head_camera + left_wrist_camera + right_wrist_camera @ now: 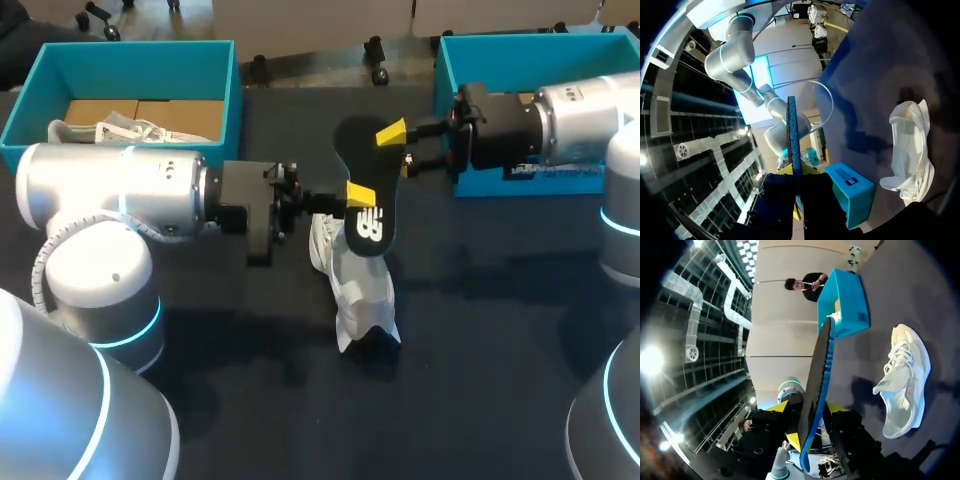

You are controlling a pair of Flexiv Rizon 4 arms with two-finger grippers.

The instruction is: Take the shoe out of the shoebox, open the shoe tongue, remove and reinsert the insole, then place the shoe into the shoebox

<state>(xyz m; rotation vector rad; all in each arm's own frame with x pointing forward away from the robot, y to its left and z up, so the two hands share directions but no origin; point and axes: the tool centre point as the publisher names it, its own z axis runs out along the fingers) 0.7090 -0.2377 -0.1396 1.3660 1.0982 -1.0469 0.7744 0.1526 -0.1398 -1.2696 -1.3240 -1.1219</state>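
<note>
Head view: the black insole (356, 150), with a white logo (368, 226) at its near end, hangs over the white shoe (358, 288) at mid-table. The left gripper (355, 195) clamps it, and the right gripper (398, 148) is closing on it. Left wrist view: the insole is edge-on and pinched; the teal box (852, 195) has a label (850, 181) too small to read. Right wrist view: the insole's edge is blue and between the fingers; the laced shoe lies beside it.

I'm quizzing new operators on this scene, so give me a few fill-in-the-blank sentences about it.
The left gripper grips the black ____ in the air, and the right gripper is closing on it. The white shoe lies on the dark ____, outside any box. The other shoe sits inside the teal ____ beside the left arm.
Missing words: insole; table; shoebox.
</note>
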